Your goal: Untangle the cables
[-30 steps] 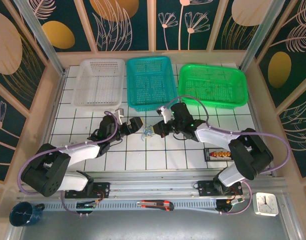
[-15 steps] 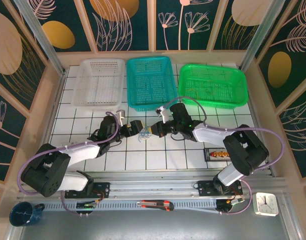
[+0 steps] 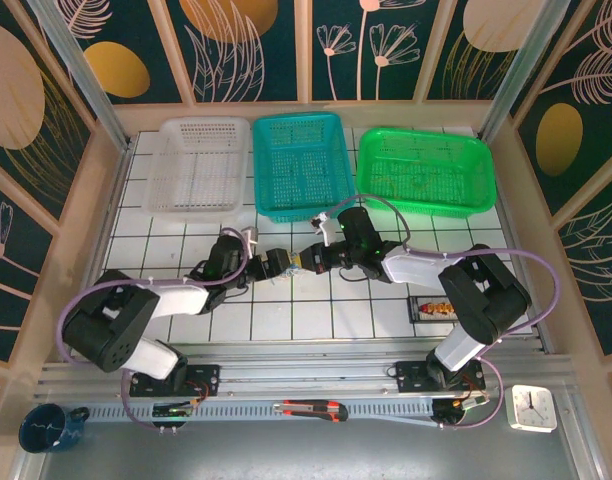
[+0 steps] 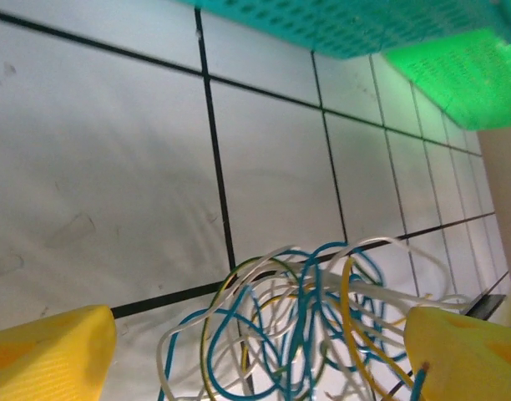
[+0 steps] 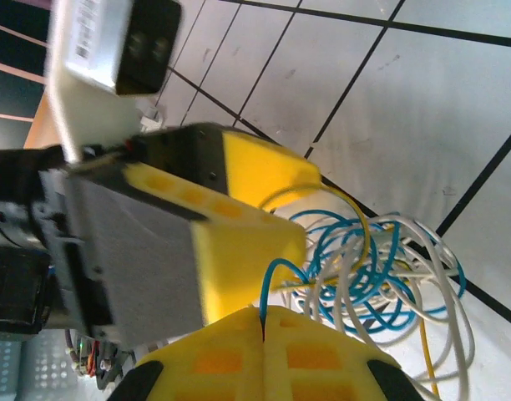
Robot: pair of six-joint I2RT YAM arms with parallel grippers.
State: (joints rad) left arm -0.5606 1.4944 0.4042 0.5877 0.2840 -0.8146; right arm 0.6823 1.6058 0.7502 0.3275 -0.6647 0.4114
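The cables (image 4: 322,322) are a small tangle of thin blue, white and yellow wires, hanging just over the white tiled table (image 4: 97,167). My left gripper (image 4: 255,355) is open, with one yellow finger on each side of the tangle. In the right wrist view my right gripper (image 5: 264,317) is shut on one blue wire of the cables (image 5: 385,267), and the left gripper's fingers (image 5: 251,251) stand right in front of it. In the top view both the left gripper (image 3: 277,264) and the right gripper (image 3: 308,258) meet at the cables (image 3: 291,268) mid-table.
A white basket (image 3: 198,165), a teal basket (image 3: 301,165) and a green basket (image 3: 426,170) stand along the back. A small black box (image 3: 438,308) lies at the right, near the right arm's base. The teal basket's edge (image 4: 347,25) is close above the left gripper.
The left arm came down until its open fingers straddle the tangle, and its jaws have narrowed a little. The right gripper, still shut on the wire, shifted slightly left.
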